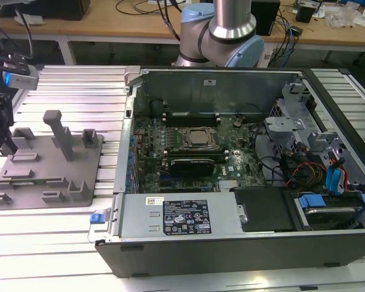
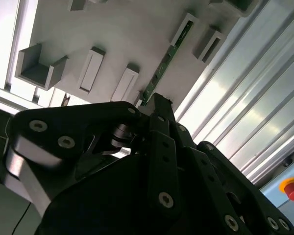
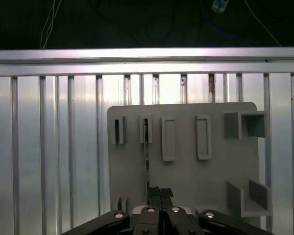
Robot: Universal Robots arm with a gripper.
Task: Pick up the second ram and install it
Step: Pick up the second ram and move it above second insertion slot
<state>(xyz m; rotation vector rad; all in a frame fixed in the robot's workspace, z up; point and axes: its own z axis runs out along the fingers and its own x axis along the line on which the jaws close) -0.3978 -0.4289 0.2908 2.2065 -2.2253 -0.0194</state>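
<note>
In slot of grey fixture [image 3: 215, 176], second ram [image 2: 167, 58], end effector [image 3: 160, 192] near

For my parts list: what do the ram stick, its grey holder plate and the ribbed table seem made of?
The second ram: green circuit board, matt, by its colour. Holder plate: grey plastic, probably; dull, uniform. Table: metal, likely aluminium; bright ribbed sheen.

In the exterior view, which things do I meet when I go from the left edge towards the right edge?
gripper → tall grey post → small blue tab → processor → grey drive cage
</note>
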